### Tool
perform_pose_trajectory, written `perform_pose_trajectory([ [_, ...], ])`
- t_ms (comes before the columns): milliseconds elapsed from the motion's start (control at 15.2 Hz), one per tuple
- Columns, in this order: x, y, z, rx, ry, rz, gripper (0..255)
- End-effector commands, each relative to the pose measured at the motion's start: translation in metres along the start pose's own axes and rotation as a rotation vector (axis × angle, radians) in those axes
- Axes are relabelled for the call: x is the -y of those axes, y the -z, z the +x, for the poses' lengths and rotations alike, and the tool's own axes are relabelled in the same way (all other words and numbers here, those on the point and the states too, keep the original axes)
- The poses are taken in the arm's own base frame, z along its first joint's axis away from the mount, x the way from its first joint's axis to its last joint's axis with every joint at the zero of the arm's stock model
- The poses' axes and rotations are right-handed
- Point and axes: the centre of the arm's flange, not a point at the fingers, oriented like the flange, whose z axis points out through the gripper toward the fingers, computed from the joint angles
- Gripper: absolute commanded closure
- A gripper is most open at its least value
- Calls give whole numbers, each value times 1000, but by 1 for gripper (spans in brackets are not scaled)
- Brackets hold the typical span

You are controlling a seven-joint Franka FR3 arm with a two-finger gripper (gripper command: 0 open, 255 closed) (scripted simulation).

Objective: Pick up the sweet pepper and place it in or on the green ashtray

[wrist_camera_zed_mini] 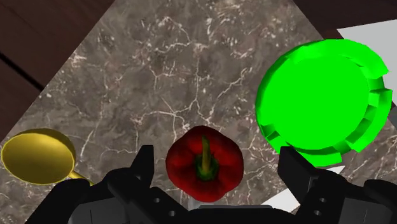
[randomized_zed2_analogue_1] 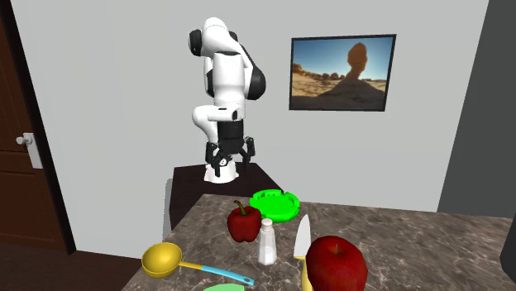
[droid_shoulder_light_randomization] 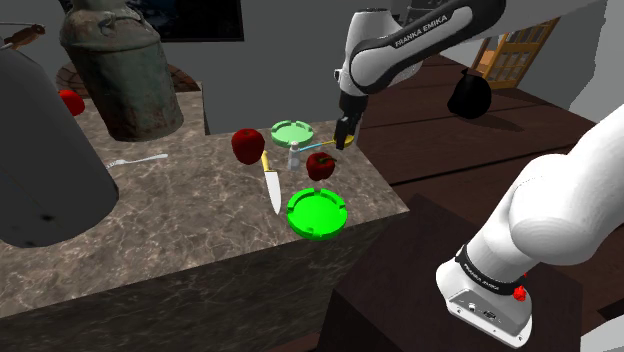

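The sweet pepper [wrist_camera_zed_mini: 203, 167] is red and stands upright on the marbled bench [wrist_camera_zed_mini: 159, 76], its green stalk pointing straight up. It has a white shaker right beside it and nothing leans on it.

Above and to one side of it hangs the gripper [randomized_zed2_analogue_1: 230, 168], well clear of the bench, with its two black fingers spread wide and nothing between them but air. Looking down along the hand, the pepper sits almost midway between the fingers, perhaps slightly nearer one of them. But the pepper lies below and to one side of the gripper. To my eye a drop should bring the fingers down on either side of its rounded shoulders, with a sideways correction toward it needed. Since the stalk runs up the line of approach, the fingers would close across the body and not along it.

The green ashtray [wrist_camera_zed_mini: 318, 89] lies empty just beside the pepper, on the side toward the arm's stand and close to the bench's edge, so the carry looks short. A yellow ladle [randomized_zed2_analogue_1: 161, 259] rests on the pepper's far side from the ashtray. The white shaker [randomized_zed2_analogue_1: 266, 241] stands right beside the pepper; a knife [droid_shoulder_light_randomization: 272, 185] and a red apple [randomized_zed2_analogue_1: 336, 264] stand farther off, out of the path.
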Motion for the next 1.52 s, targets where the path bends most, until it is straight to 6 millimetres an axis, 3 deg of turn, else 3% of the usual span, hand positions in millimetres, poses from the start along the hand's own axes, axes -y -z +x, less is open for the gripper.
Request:
perform_pose_trajectory([
  [0, 0, -23, 16, -7, 10, 7, 0],
  [132, -3, -41, 30, -12, 18, 14, 0],
  [594, -2, -78, 31, -12, 18, 14, 0],
  [1122, -2, -81, 31, -12, 18, 14, 0],
  [1188, -2, -81, 31, -12, 18, 14, 255],
  [1452, -2, -81, 31, -12, 18, 14, 255],
])
